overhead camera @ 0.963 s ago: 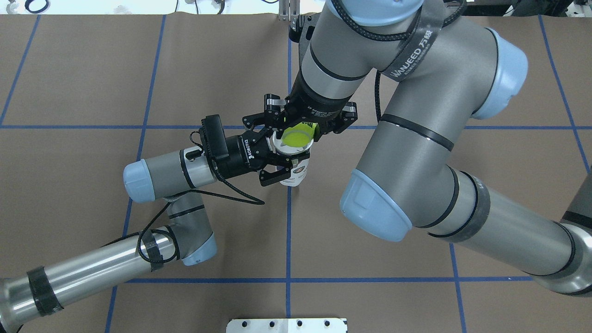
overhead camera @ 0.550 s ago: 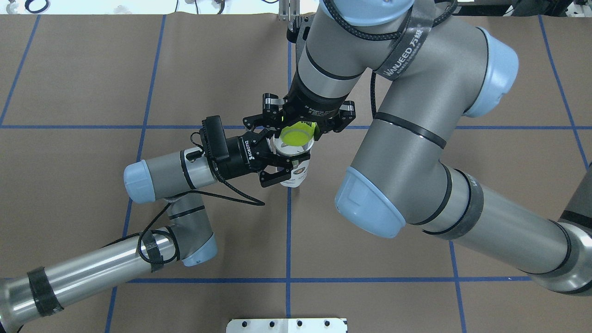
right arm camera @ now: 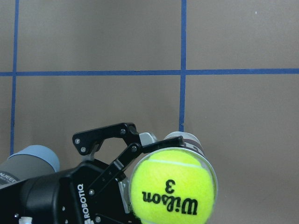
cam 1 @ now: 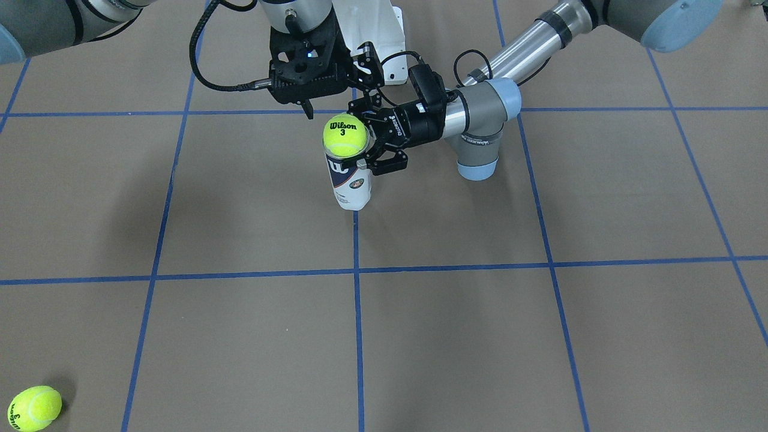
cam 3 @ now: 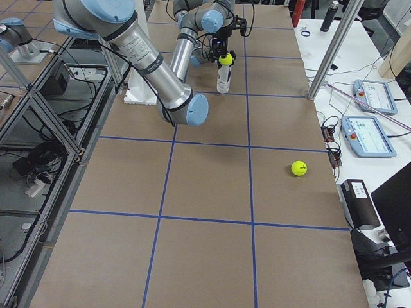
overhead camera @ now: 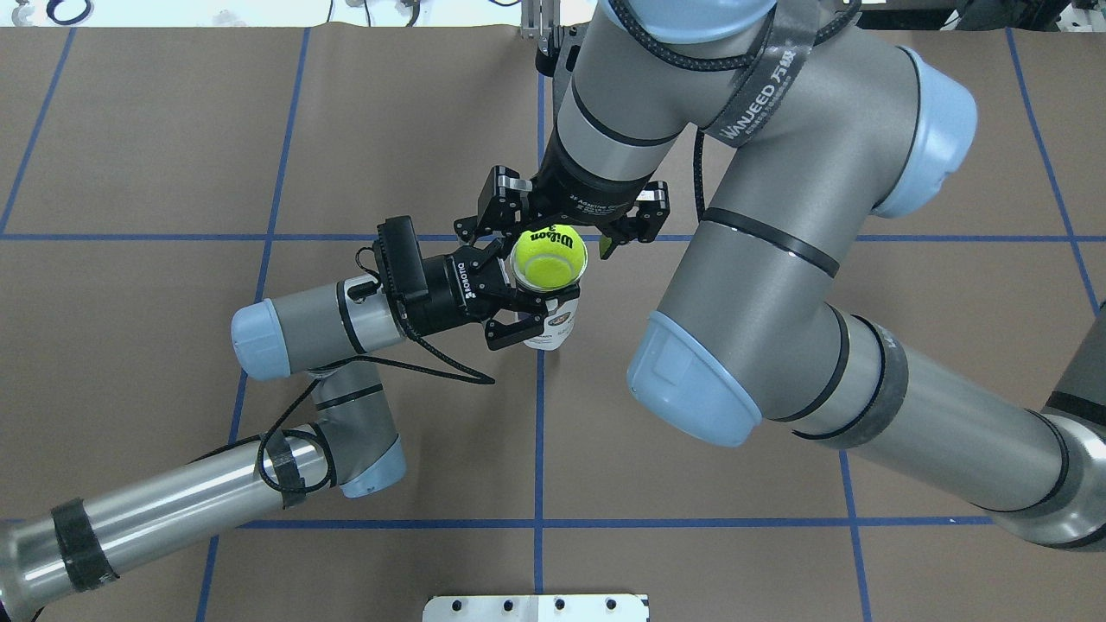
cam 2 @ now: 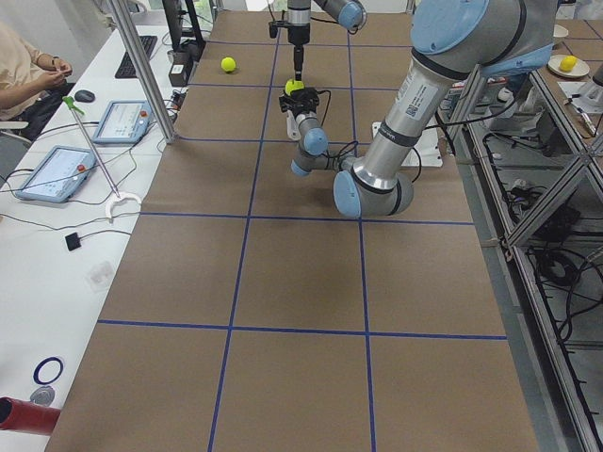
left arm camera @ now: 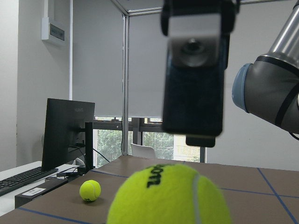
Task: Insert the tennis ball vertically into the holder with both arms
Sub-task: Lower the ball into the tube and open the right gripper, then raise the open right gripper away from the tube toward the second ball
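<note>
Tennis ball (overhead camera: 548, 257) in full view now! A second ago the right gripper (overhead camera: 536, 235) masked part of it and no lettering showed. Now the whole yellow-green top faces up with the black Wilson print readable. That gripper hangs above it with fingers spread wide to either side, clear of the felt, holding nothing.

No change on the other side. The left gripper (overhead camera: 523, 294) and the holder (cam 1: 350, 183) sit exactly where they were. This gripper comes in level from the side, its fingers (overhead camera: 510, 328) clamped around the can's upper part just under the rim.

The ball sits in the holder's open mouth. The right wrist view shows the clear rim ringing it, and the front-facing view shows most of it standing proud above that rim. Lower down the label (cam 1: 340, 168) covers the wall, so what lies beneath inside the can cannot be told.

The holder stands upright on the brown surface (overhead camera: 173, 130), its base on a blue tape line (cam 1: 355, 240). It is a clear plastic cylinder; the label is navy up top with a white W and white below with a round emblem. The ball carries a 3 under the name.

A second ball (cam 1: 34, 408) lies well apart, near the surface's corner on the robot's right, on the operators' side.
</note>
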`<state>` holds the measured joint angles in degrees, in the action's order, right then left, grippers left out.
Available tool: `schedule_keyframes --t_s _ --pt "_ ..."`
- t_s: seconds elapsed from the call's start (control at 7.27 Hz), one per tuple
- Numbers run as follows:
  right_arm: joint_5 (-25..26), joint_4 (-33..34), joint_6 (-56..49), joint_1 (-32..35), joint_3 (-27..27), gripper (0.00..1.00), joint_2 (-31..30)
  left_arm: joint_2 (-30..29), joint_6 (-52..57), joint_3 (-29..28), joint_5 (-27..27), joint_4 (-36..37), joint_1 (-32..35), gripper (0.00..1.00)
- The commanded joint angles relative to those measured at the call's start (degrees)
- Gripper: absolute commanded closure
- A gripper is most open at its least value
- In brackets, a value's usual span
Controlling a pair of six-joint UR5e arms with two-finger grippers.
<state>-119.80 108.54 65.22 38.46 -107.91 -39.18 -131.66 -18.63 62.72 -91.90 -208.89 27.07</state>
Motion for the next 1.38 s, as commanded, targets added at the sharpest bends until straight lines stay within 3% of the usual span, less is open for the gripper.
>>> schedule_keyframes --t_s 0.0,0.41,1.24 --pt "0.00 0.09 0.00 0.12 -0.55 0.02 -0.10 0.00 0.00 0.03 0.05 0.06 0.09 0.20" --pt "-0.09 0.18 -0.09 0.38 -0.55 0.02 -0.37 0.26 -0.09 -0.14 -0.04 -0.02 0.09 0.20" --pt "-1.84 0.18 -17.19 7.66 -8.01 0.02 -11.50 0.26 0.00 -1.20 -0.04 -0.46 -2.02 0.20"
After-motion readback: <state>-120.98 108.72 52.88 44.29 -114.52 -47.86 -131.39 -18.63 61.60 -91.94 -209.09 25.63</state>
